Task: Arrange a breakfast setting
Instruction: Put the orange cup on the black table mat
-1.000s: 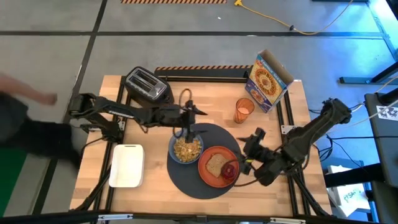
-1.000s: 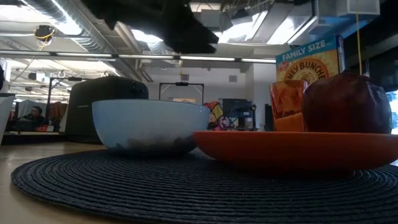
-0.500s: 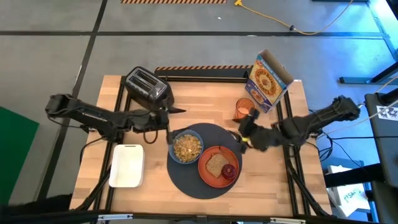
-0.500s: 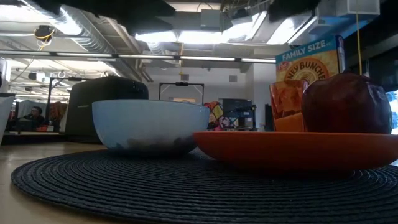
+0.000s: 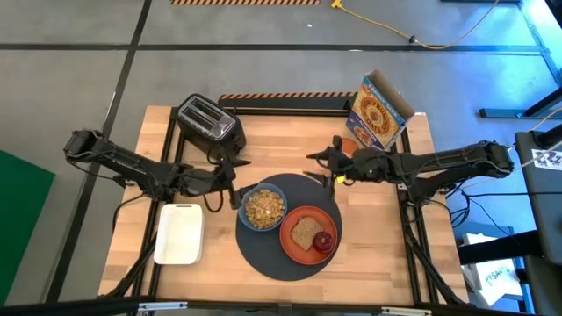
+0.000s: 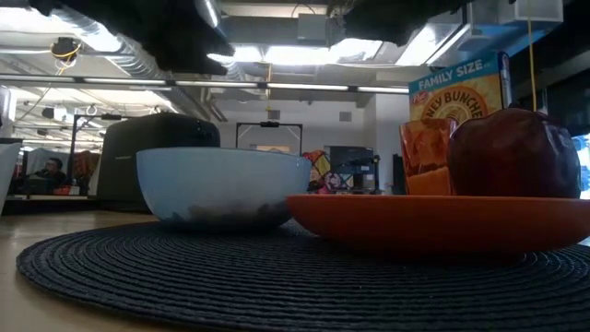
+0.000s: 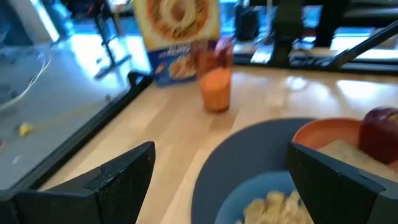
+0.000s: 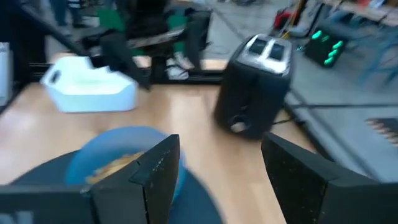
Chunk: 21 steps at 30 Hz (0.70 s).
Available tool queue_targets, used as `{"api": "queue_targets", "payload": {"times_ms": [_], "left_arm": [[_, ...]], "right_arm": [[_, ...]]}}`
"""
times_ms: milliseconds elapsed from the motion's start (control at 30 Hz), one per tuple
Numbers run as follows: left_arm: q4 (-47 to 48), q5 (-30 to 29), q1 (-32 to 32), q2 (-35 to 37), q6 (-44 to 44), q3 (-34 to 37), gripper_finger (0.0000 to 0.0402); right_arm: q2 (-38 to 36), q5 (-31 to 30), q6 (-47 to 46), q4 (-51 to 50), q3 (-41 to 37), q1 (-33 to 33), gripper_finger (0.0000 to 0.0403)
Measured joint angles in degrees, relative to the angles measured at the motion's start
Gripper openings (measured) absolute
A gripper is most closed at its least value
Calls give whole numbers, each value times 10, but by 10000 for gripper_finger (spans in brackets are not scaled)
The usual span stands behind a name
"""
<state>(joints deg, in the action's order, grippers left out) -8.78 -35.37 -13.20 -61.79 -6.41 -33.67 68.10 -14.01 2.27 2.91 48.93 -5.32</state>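
Your breakfast setting sits on the large round dark-grey mat [image 5: 285,230] toward the front middle of the wooden table [image 5: 290,132]. On it you have the blue bowl [image 5: 262,209] with cereal inside, and just beside it the orange plate [image 5: 301,250], which carries the brown toast slice [image 5: 305,232] and the small dark-red fruit [image 5: 325,241] next to each other. From table height the bowl [image 6: 221,187] and the plate [image 6: 433,221] stand close together on the mat [image 6: 277,281], with the fruit [image 6: 513,153] on the plate. Your translucent orange cup [image 5: 348,146] stands off the mat, near the cereal box [image 5: 379,110] at the back right, and is partly hidden by the right arm. The black toaster [image 5: 209,121] is at the back left and a white container [image 5: 179,233] at the front left. Your left gripper [image 5: 235,180] hangs just left of the bowl with its fingers spread wide and nothing between them. Your right gripper [image 5: 320,162] hovers above the mat's rear edge, near the cup, fingers parted and empty, pointing toward the toaster [image 8: 255,84].
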Motion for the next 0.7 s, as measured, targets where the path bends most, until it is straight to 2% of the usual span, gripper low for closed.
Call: {"api": "queue_targets", "payload": {"times_ms": [200, 467, 533, 700], "left_arm": [[60, -53, -32, 1, -93, 0, 356], [58, -57, -33, -7, -149, 0, 356], [58, -58, -31, -13, -162, 0, 356], [58, -82, -27, -27, -175, 0, 357]], "right_arm": [[0, -32, 57, 18, 0, 27, 222], [-12, -42, 101, 16, 0, 59, 222], [-25, -76, 105, 16, 0, 66, 222], [-63, -206, 150, 3, 8, 78, 222]]}}
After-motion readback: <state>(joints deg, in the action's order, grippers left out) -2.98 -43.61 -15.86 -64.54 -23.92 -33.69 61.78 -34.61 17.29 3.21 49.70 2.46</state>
